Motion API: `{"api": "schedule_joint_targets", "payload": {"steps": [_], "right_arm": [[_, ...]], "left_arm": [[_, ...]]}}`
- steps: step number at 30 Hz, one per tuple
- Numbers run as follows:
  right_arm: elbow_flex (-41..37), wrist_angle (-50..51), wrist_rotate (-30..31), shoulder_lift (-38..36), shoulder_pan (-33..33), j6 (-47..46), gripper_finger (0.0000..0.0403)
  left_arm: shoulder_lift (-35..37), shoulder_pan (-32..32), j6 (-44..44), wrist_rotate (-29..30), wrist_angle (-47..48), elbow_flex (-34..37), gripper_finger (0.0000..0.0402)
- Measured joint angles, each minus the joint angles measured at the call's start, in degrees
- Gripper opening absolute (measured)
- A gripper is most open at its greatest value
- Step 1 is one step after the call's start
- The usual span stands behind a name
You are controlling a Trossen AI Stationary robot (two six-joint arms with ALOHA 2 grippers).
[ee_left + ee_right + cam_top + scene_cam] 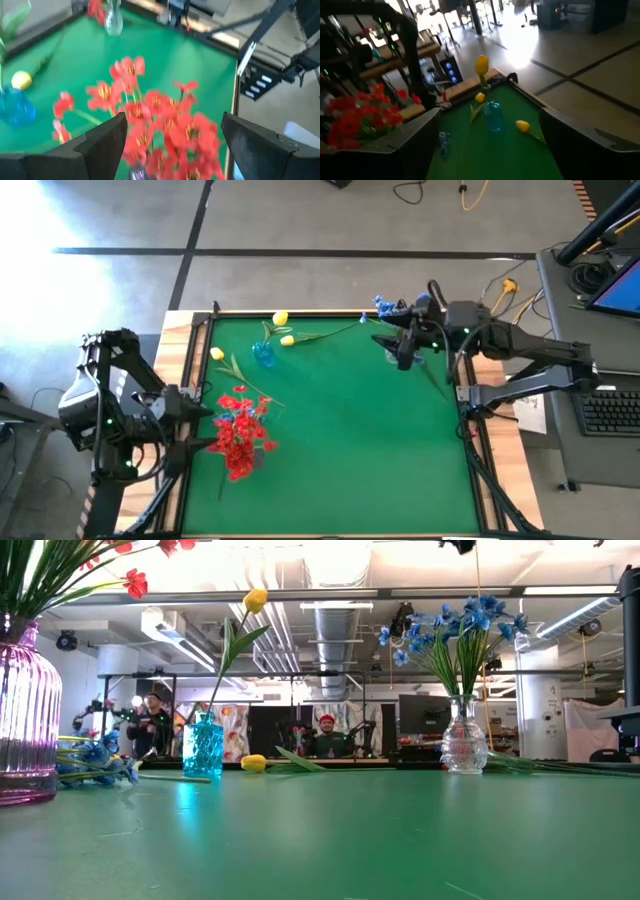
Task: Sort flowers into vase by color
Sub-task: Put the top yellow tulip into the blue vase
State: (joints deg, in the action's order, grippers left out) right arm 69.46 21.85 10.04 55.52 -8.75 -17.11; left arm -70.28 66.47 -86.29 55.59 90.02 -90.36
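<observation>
The left claw point(205, 430) is hovering at the left edge of the green tabletop point(350, 450), released, its fingers point(105, 142) spread wide on either side of the red flowers point(240, 435), which are standing in a pink ribbed vase point(22, 720). The right claw point(392, 345) is hanging over the far right corner, also released and grasping nothing, just above the clear glass vase point(463, 740) holding the blue flowers point(455, 625). A small blue vase point(263, 354) is holding one yellow flower point(256, 600); other yellow flowers point(288, 339) are lying flat near it. One blue flower point(95, 762) is lying beside the pink vase.
</observation>
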Motion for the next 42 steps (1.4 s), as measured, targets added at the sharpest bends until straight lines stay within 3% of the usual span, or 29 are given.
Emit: {"api": "schedule_joint_targets", "payload": {"steps": [8,19,28,35,42], "right_arm": [[16.6,13.4,0.6,11.3,0.0,6.5,0.0327],[32.4,27.7,4.1,24.0,-0.6,17.6,0.0327],[44.8,32.8,3.3,37.5,-4.2,31.7,0.0327],[53.6,36.9,1.9,48.1,-6.3,36.5,0.0327],[55.6,38.8,1.7,53.1,-6.3,36.7,0.0327]], "left_arm": [[0.6,-4.5,7.7,3.0,0.0,0.0,0.0310],[5.9,-17.7,23.3,2.4,-0.6,0.0,0.0310],[10.1,-28.7,32.6,2.4,-0.9,0.0,0.0310],[10.7,-30.8,34.7,2.4,-0.9,0.0,0.0310],[9.5,-30.8,34.8,2.4,-0.9,0.0,0.0310]]}}
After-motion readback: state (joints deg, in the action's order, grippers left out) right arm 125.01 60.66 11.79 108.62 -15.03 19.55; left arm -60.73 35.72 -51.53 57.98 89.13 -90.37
